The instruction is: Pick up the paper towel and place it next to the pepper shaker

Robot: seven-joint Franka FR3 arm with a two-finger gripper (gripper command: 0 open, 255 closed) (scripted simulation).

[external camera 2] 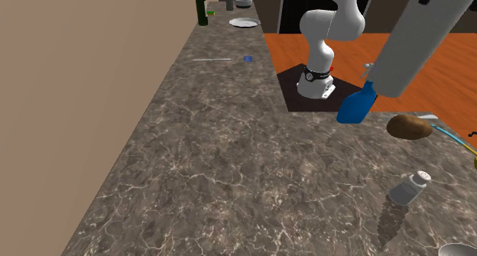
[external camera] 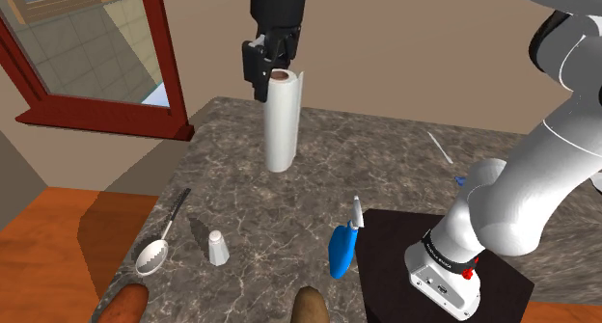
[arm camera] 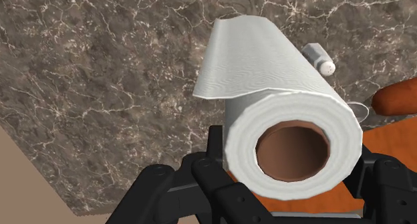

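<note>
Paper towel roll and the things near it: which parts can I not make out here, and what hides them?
Second exterior view: the top edge cuts off the upper end of the paper towel roll.
Wrist view: the roll covers part of the pepper shaker.
Shoulder view: the bottom edge cuts off the lower part of the potato.
</note>
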